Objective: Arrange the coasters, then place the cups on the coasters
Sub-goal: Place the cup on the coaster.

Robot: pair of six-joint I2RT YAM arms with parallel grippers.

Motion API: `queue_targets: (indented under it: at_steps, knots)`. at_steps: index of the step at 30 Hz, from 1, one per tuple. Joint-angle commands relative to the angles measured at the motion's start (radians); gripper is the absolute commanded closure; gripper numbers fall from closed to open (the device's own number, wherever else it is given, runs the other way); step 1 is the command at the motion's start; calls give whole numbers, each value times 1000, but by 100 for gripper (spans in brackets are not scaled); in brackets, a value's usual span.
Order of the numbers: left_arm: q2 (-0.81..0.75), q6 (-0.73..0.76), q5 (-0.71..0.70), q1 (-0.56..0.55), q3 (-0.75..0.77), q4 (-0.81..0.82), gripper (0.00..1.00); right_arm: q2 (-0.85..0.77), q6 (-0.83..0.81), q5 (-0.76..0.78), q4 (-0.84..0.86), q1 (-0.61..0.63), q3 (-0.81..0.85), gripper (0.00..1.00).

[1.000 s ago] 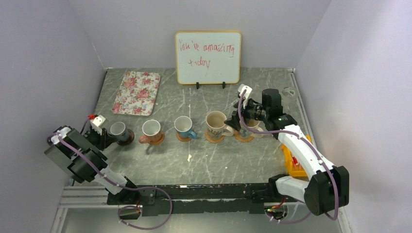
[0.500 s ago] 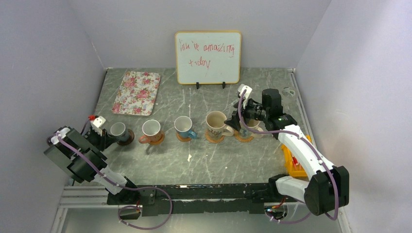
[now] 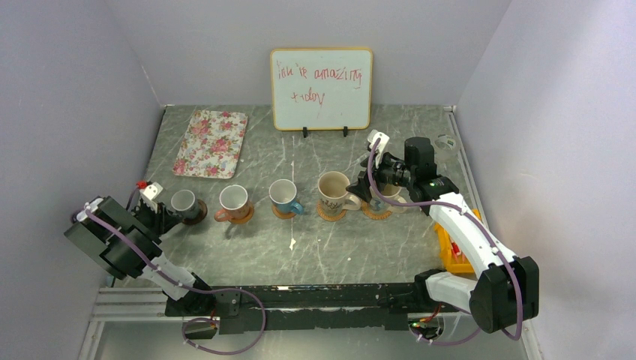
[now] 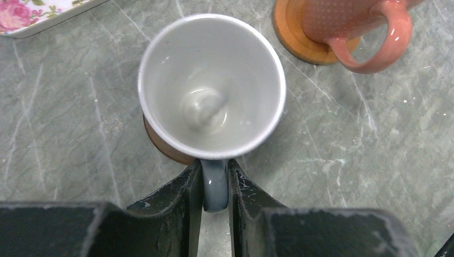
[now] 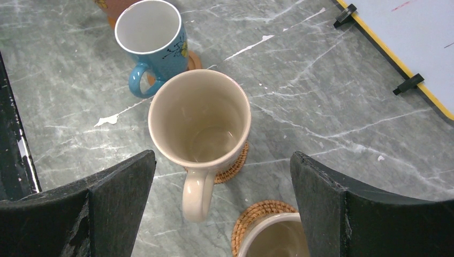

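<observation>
Straddling handle: left gripper [image 4: 214,167] nearly closed around grey mug [image 4: 211,85]; clamping unclear.
right gripper [image 5: 222,160]: wide open, empty; cream mug [image 5: 199,120] at 12 o'clock.

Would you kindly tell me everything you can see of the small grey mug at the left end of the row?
The small grey mug looks like glossy ceramic, pale inside with a lighter rim and a grey-blue handle. It stands upright and empty on a dark brown coaster, which peeks out beneath one side, on the marbled table. The left end effector has its two fingers close on either side of the handle, opening slightly. Nothing else touches it.
</observation>
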Motion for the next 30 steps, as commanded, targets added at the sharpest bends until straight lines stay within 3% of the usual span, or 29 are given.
queue_targets:
  at_steps: [1, 30]
  knots:
    - [10, 87, 40, 12, 33, -77, 71, -22, 7, -27, 33, -4, 1, 0]
    - [45, 196, 61, 14, 74, -199, 72, -25, 11, -27, 34, -7, 1, 0]
